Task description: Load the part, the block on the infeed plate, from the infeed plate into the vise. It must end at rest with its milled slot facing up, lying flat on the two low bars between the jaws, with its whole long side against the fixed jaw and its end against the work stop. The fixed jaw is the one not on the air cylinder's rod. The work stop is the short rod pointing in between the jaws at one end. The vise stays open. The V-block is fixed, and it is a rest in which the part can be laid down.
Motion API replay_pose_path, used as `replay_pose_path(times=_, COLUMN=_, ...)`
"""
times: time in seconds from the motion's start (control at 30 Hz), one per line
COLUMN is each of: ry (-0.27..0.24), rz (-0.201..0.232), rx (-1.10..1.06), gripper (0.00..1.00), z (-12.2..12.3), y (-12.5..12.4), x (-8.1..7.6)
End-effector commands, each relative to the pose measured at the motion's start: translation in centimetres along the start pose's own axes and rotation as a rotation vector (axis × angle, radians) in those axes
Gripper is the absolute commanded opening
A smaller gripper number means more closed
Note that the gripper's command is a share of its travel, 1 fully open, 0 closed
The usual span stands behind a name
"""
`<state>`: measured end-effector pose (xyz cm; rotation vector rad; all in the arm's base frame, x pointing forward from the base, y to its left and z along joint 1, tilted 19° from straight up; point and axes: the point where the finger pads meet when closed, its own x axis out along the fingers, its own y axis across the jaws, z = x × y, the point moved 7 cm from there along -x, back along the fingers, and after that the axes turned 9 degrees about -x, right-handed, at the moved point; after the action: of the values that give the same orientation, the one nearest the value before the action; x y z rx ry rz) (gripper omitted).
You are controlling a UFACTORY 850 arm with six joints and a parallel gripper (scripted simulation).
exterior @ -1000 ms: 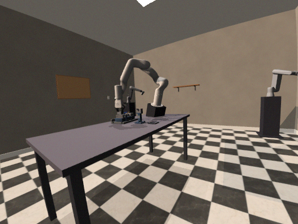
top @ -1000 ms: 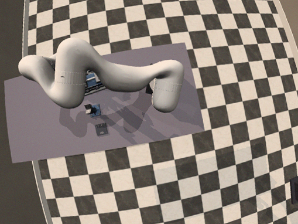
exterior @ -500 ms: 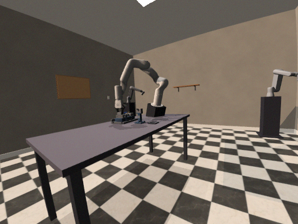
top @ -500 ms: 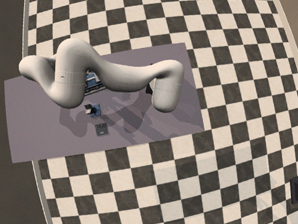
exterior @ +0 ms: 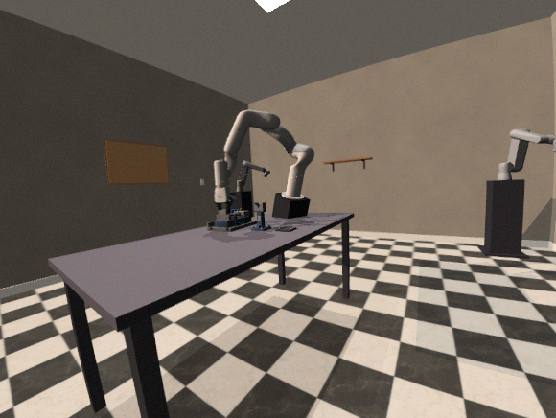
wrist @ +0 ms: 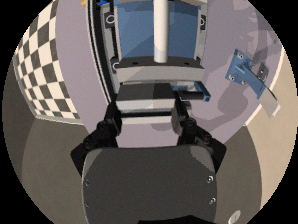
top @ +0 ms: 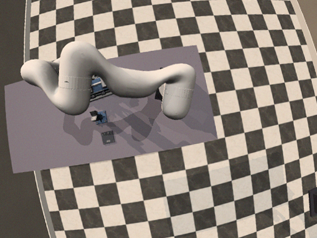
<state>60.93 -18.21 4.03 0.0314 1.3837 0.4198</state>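
Observation:
In the wrist view my gripper [wrist: 145, 100] is shut on the part [wrist: 148, 106], a light grey block held across its width between the two dark fingers. It hangs at the near end of the vise [wrist: 156, 36], which has a blue base, a white cylinder rod [wrist: 160, 30] and a dark jaw [wrist: 156, 66] just beyond the part. I cannot tell whether the part touches the bars or a jaw. In the exterior view the gripper [exterior: 221, 209] points straight down onto the vise [exterior: 232, 220]. The arm hides most of the vise [top: 99, 87] in the top view.
The blue V-block [wrist: 246, 72] stands right of the vise; it also shows in the top and exterior views [top: 101, 117] [exterior: 260, 219]. The dark infeed plate [top: 108, 138] [exterior: 286, 229] lies beyond it, with nothing on it. The arm's black base [exterior: 290, 205] stands at the table's far end.

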Motion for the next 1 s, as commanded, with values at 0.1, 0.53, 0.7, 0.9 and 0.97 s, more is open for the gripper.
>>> replay_pose_path(times=0.1, ry=-0.002, rz=-0.001, rx=0.0, gripper=0.0, z=0.08, y=-0.05, x=0.17)
replay_pose_path(times=0.53, ry=-0.002, rz=-0.001, rx=0.0, gripper=0.0, z=0.08, y=-0.05, x=0.54)
replay_pose_path(times=0.7, ry=-0.002, rz=-0.001, rx=0.0, gripper=0.0, z=0.08, y=-0.05, x=0.64)
replay_pose_path(times=0.9, ry=-0.002, rz=-0.001, rx=0.0, gripper=0.0, z=0.08, y=-0.05, x=0.73)
replay_pose_path(times=0.97, ry=-0.002, rz=-0.001, rx=0.0, gripper=0.0, z=0.08, y=-0.05, x=0.76)
